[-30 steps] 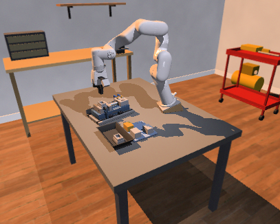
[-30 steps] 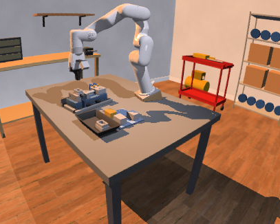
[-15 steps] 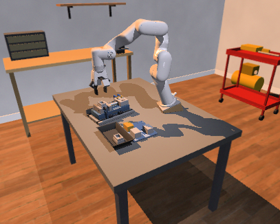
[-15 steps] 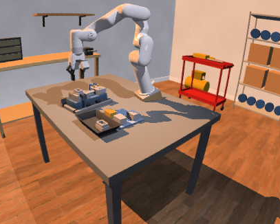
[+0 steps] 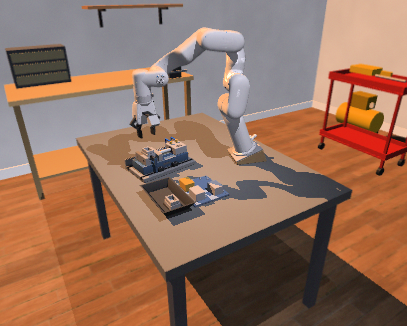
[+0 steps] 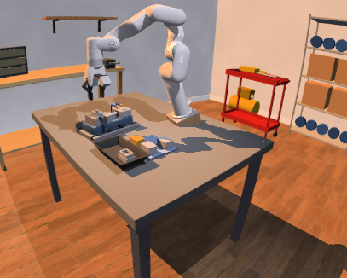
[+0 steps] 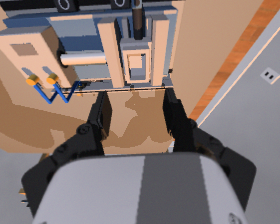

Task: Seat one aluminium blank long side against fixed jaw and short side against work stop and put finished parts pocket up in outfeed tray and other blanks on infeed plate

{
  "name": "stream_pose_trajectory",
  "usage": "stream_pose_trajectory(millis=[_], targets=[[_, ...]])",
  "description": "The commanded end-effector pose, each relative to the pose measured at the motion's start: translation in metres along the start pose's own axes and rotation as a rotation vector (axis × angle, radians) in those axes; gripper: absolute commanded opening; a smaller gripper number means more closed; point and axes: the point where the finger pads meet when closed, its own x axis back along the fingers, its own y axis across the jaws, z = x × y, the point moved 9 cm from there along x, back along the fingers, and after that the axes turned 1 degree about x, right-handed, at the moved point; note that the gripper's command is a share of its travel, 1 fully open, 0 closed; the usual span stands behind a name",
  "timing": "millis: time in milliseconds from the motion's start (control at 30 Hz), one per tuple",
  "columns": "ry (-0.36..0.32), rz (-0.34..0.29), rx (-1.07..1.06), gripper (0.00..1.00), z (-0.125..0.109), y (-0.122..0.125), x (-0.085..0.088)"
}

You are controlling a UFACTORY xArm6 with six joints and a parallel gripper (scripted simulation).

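My gripper (image 5: 146,131) is open and empty. It hangs above the table's far side, just behind the vise (image 5: 158,157). In the wrist view the open fingers frame bare table top, with the vise ahead of them. A finished part with a square pocket (image 7: 136,62) sits in the vise's opening, below the dark work stop rod (image 7: 137,20). The jaw block with blue hoses (image 7: 26,50) is to the left. Another finished part (image 5: 172,201) lies in the outfeed tray. A brass blank (image 5: 187,183) and two aluminium blanks (image 5: 197,192) (image 5: 215,187) lie on the infeed plate (image 5: 208,192).
The arm's base (image 5: 243,152) stands on the table's far right. A workbench (image 5: 86,85) is behind the table and a red cart (image 5: 368,117) is to the right. A shelf rack (image 6: 329,81) shows in the exterior view.
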Motion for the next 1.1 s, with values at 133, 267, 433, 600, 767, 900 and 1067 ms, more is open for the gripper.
stream_pose_trajectory(millis=[133, 267, 433, 600, 767, 900, 1067], targets=[[-0.002, -0.004, 0.0, 0.69, 0.0, 0.001, 0.002], [-0.002, -0.004, 0.0, 0.69, 0.0, 0.001, 0.002], [-0.002, -0.004, 0.0, 0.69, 0.0, 0.001, 0.001], [-0.002, -0.004, 0.0, 0.69, 0.0, 0.001, -0.002], [-0.002, -0.004, 0.0, 0.69, 0.0, 0.001, -0.005], [-0.002, -0.004, 0.0, 0.69, 0.0, 0.001, -0.01], [-0.002, -0.004, 0.0, 0.69, 0.0, 0.001, -0.019]])
